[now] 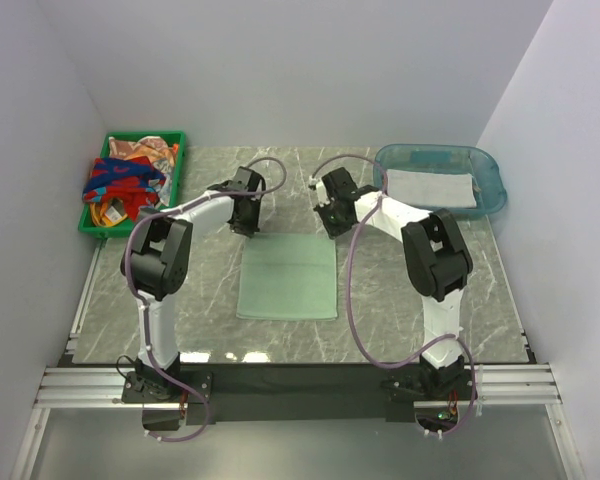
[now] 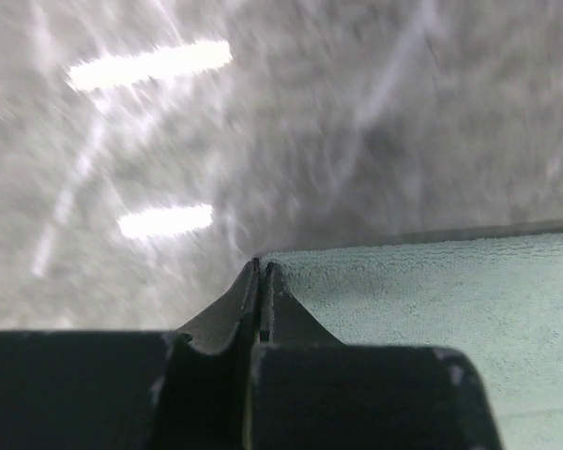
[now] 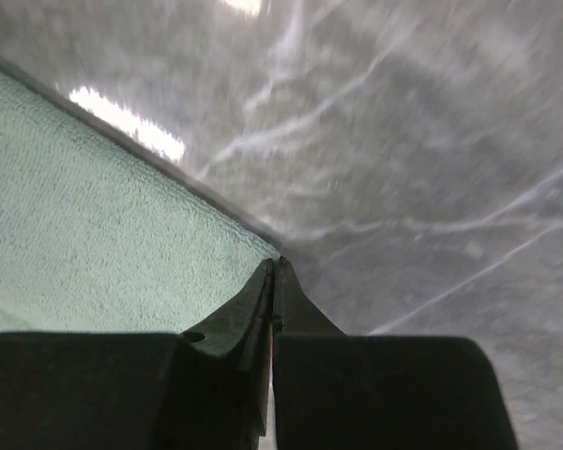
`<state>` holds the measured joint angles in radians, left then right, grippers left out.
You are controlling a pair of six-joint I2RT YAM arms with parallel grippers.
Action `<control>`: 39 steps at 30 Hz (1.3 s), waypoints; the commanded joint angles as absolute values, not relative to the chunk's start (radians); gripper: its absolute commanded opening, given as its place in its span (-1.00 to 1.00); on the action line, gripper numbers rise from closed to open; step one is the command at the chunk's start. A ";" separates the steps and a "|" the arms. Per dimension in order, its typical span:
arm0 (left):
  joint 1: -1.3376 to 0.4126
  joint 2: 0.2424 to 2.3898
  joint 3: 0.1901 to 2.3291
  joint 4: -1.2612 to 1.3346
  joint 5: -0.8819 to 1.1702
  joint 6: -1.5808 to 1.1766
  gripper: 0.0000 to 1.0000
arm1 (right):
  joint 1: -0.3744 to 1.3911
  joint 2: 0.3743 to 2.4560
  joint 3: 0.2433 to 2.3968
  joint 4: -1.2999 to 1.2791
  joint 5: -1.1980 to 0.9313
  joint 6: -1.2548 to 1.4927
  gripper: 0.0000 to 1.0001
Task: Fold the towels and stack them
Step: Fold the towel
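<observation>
The left gripper has its two black fingers pressed together on the far-left corner of the sage-green terry towel. The right gripper is closed the same way on the far-right corner. In both wrist views the cloth's corner runs into the seam between the fingers, so each looks to have a pinch of fabric. The towel lies spread flat in the middle of the grey marble-patterned bench, between the two arms. Off to the left a green plastic tray holds a heap of coloured towels; to the right a clear blue plastic tub holds a flat whitish towel. The step in hand appears to be the first fold — next, both corners need lifting together and carrying toward the near edge, kept level so the halves meet squarely.
</observation>
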<state>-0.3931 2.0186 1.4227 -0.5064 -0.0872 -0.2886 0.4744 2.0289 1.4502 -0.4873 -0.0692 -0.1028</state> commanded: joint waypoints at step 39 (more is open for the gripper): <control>-0.331 1.537 1.060 -0.253 -0.138 -0.420 -0.99 | 0.498 1.596 1.100 -0.146 0.113 -0.120 -1.00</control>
<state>-0.3531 1.6058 1.0836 -0.2272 -0.0834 -0.4004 0.5045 1.6669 1.1240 -0.1333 0.0135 -0.1226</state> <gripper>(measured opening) 0.026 0.009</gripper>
